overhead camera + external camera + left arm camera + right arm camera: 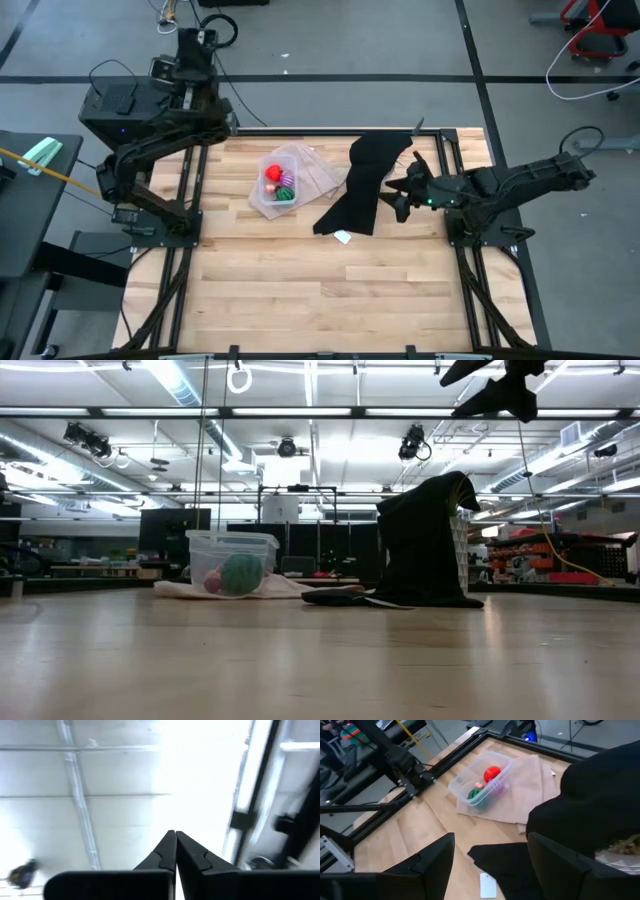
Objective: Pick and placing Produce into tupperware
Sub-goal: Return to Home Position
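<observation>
The clear tupperware [278,184] stands left of the table's middle on a pale pink cloth. In it lie a red ball-like fruit [492,772], a green striped one [476,794] and a magenta one [496,787]. The low view shows the tupperware [232,563] with the green piece behind its wall. My right gripper [492,865] hangs open above the table, over the right edge of a black cloth [365,185], with nothing between its fingers. My left gripper [175,845] is shut on nothing. It points up at the ceiling, behind the table's far left corner [192,48].
The black cloth [425,540] is draped over a white latticed thing [461,550] right of the middle, and its lower end lies flat on the wood. A small white scrap [343,237] lies by the cloth's near end. The near half of the table is bare wood [320,300].
</observation>
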